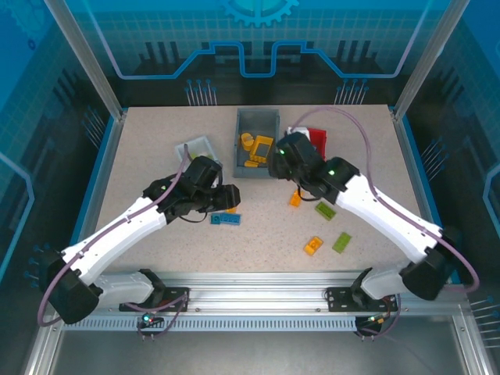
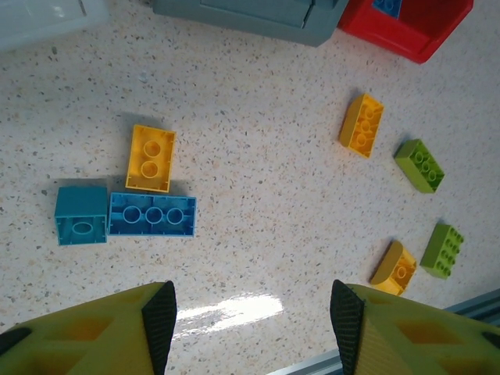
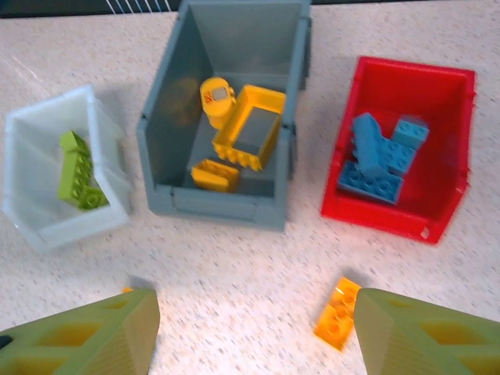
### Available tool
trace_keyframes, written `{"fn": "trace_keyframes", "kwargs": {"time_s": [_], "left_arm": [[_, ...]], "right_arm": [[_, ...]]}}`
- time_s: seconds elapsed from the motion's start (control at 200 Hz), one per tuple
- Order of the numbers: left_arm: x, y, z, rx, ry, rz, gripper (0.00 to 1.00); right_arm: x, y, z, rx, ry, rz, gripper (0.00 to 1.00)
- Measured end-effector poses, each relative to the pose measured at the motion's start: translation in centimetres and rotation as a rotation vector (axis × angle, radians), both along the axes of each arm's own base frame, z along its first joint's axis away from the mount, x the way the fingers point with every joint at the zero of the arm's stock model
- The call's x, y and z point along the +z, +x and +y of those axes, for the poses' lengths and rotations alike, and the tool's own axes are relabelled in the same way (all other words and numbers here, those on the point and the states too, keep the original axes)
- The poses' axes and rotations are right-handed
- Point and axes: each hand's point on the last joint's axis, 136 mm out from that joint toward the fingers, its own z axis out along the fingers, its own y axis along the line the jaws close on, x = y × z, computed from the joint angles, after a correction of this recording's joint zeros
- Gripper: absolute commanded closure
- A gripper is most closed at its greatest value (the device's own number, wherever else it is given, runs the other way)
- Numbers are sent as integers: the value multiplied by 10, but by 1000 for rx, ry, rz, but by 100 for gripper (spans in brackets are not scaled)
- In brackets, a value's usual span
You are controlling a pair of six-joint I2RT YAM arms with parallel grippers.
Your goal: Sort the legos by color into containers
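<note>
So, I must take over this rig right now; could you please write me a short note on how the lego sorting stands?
Left gripper: open, empty, close to two loose blue bricks.
Right gripper: open, empty, facing the grey bin.
Done: green legos in the white bin, yellow pieces in the grey bin, blue legos in the red bin.
Left on the table: the two loose blue bricks, three orange bricks, two green bricks.
</note>
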Motion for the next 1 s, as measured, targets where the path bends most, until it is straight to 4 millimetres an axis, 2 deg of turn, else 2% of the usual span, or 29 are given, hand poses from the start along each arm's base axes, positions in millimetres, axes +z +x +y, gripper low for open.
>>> {"fn": "trace_keyframes", "kwargs": {"time_s": [0.195, 0.335, 0.485, 0.645, 0.8, 0.995], "left_arm": [[-21, 0, -18, -80, 71, 33, 39], [-42, 12, -19, -104, 180, 41, 33], [-84, 31, -13, -112, 307, 108, 31], [-133, 46, 9, -92, 397, 219, 29], [-148, 62, 19, -81, 419, 246, 30], [-160, 75, 19, -100, 406, 248, 44]], "right_arm": [[-19, -38, -31, 8, -18, 52, 35], [-44, -65, -37, 43, -15, 126, 34], [-68, -92, -19, 136, -2, 191, 30], [-83, -116, 14, 263, 37, 222, 27], [-91, -126, 34, 321, 76, 242, 27], [-99, -129, 46, 330, 86, 261, 27]]}}
